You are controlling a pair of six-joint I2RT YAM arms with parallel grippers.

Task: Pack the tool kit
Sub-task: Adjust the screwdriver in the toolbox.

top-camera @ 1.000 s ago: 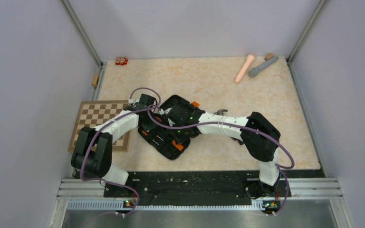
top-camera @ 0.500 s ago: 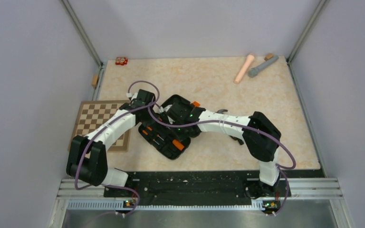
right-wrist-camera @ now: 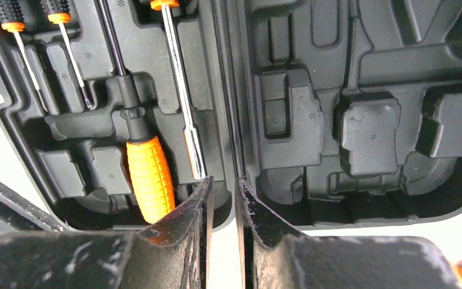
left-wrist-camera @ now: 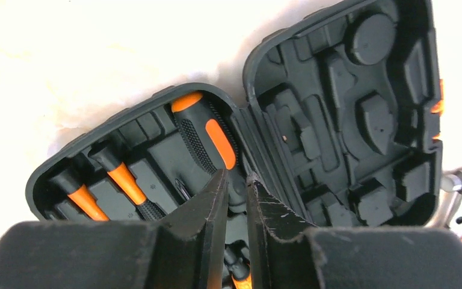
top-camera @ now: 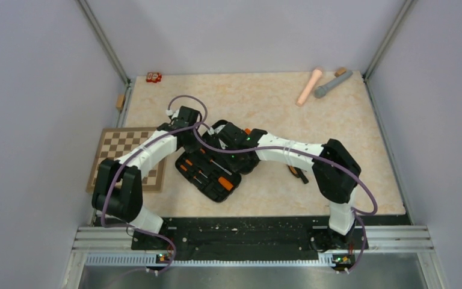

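Moulded black plastic case (top-camera: 212, 179) open on marbled surface (top-camera: 337, 126); left pincer (left-wrist-camera: 236, 175) and right pincer (right-wrist-camera: 222, 179), narrowly parted, empty, above its hinge.

Table (top-camera: 264, 108) with case (top-camera: 209, 176), chessboard (top-camera: 119, 152), 2 cylinders (top-camera: 308, 88)

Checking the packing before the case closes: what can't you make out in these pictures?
- Top view: the right arm covers most of the far half of the case.
- Top view: a tool beside that arm lies partly under it, too small to name.
- Left wrist view: the left hand hides the case's lower slots.
- Right wrist view: the handles of the small screwdrivers are cut off by the top edge.
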